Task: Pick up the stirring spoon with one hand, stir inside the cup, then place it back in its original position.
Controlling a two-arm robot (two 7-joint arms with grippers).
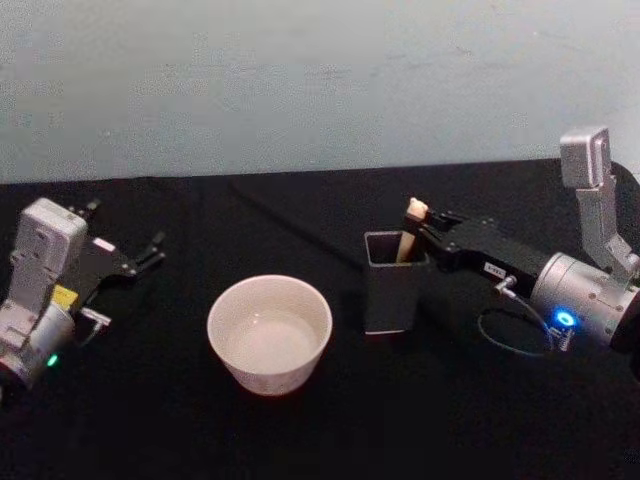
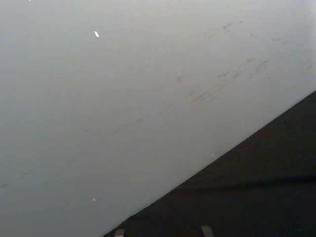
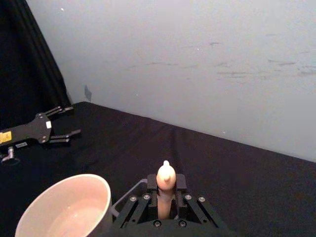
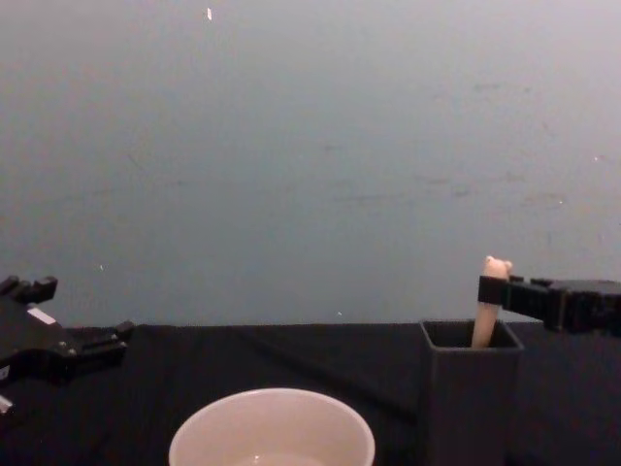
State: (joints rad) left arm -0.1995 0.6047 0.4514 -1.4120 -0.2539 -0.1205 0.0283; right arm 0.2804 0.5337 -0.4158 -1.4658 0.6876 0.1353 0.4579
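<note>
Standing in the holder [image 1: 390, 285], the stirring spoon [image 1: 411, 230] is clamped by the right hand [image 1: 428, 235].

Stirring spoon [image 1: 411, 232] bowl and neck (everything below the handle) hidden inside the holder [image 1: 392, 288].

A black tablecloth [image 1: 300, 430] meets a scuffed pale wall [image 1: 300, 80].
</note>
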